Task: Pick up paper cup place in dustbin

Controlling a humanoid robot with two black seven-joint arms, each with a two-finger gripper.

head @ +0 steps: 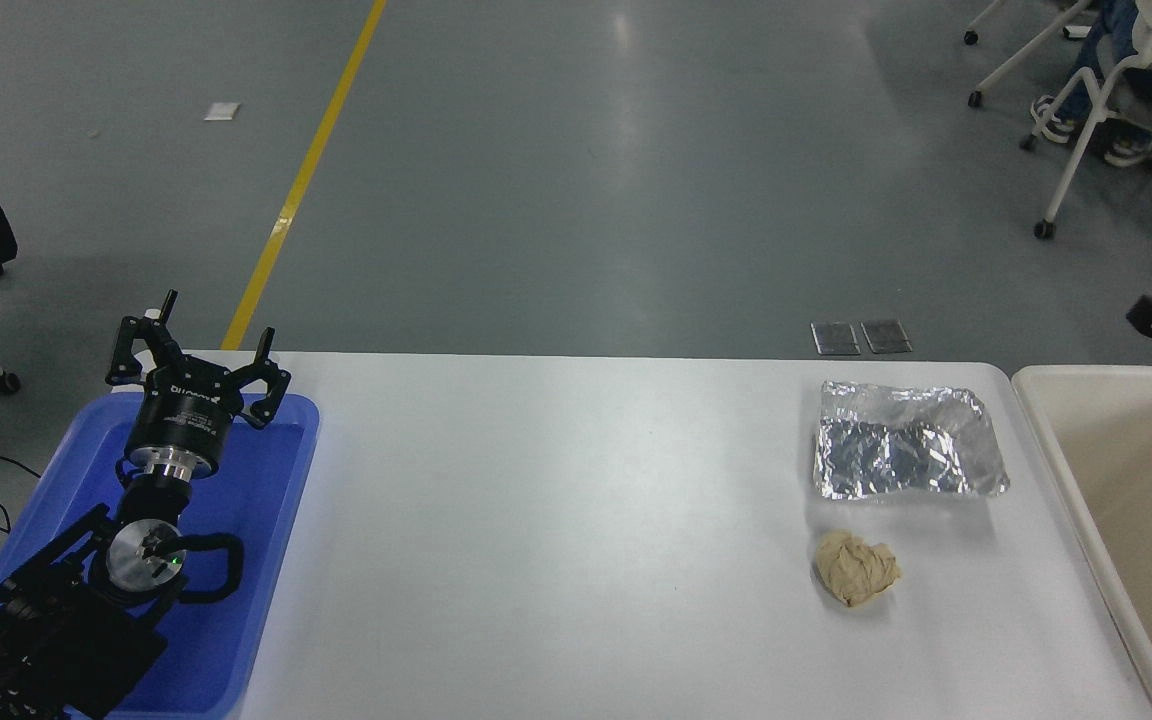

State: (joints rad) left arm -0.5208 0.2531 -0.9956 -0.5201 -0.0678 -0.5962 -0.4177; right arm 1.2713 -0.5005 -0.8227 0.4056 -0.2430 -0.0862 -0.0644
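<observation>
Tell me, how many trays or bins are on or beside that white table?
3. A blue plastic tray lies at the table's left end under the parked left gripper, a silver foil tray toward the right, and a dustbin at the right edge, partly cut off.

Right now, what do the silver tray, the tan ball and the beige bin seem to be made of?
The silver tray looks like thin aluminium foil: shiny, mirror-like, with many creases and a bent rim. The tan ball seems to be crumpled paper: matte, with sharp folds and no shine. The bin looks like moulded plastic: smooth cream surface, thick rounded rim, a soft sheen; I cannot be fully sure.
</observation>
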